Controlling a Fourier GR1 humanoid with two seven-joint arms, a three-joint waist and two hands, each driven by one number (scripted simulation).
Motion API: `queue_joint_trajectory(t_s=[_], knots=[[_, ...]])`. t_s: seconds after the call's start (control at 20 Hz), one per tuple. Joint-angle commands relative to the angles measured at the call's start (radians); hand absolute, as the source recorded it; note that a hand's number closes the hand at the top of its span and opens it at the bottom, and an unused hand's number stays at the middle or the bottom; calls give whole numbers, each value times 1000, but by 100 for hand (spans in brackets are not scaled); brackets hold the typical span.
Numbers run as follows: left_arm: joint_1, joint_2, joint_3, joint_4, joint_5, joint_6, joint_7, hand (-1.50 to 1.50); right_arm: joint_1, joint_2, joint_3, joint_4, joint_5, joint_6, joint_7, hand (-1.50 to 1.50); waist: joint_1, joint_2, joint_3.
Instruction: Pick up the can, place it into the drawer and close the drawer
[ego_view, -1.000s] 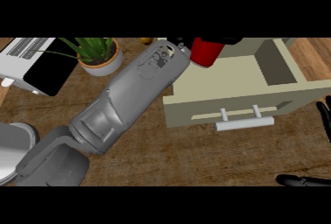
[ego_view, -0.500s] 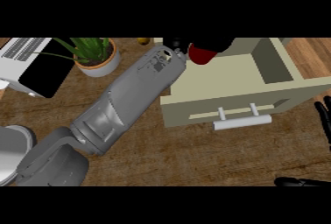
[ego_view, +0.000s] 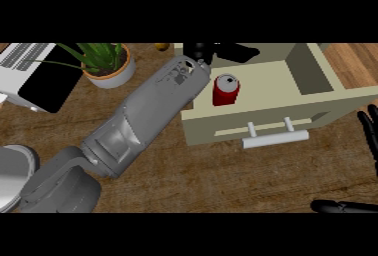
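The red can (ego_view: 226, 90) stands inside the open cream drawer (ego_view: 258, 118), near its left wall, silver top showing. My left hand (ego_view: 220, 51) is at the drawer's far edge just beyond the can, fingers relaxed and off it; its grey forearm runs diagonally from the lower left. The drawer's white bar handle (ego_view: 275, 138) faces me. My right hand (ego_view: 367, 134) rests open at the right edge, with its thumb lower down.
A potted plant (ego_view: 104, 64) stands at the back left beside a white appliance with a black panel (ego_view: 35, 80). A grey round dish (ego_view: 10, 176) lies at the left edge. A small yellowish thing (ego_view: 160, 47) sits behind the forearm. Wooden countertop surrounds the drawer.
The can was in my left hand above the drawer's back; now it stands inside the drawer and the hand has let go and pulled back slightly.
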Motion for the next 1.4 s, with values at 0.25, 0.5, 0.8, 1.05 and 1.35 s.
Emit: queue_joint_trajectory(t_s=[0.25,0.5,0.8,1.05,1.35], knots=[[13,0,13,-9,64,22,-34,-150,6,-66,12,-79,166,-2,-67,-150,13,-5,-1],[12,0,51,-10,117,-7,-76,-150,-33,-113,62,-126,265,10,-70,-150,16,-1,-2],[6,0,45,-58,161,34,-94,-150,-44,-140,118,-108,443,-13,-117,-150,50,-10,-2],[-84,0,58,-33,151,41,-73,-150,-98,-196,188,-15,651,-35,-134,-150,93,-16,-2],[-4,0,11,-101,156,68,-40,-150,-141,-209,306,86,891,-88,-127,-150,116,-27,-2]])
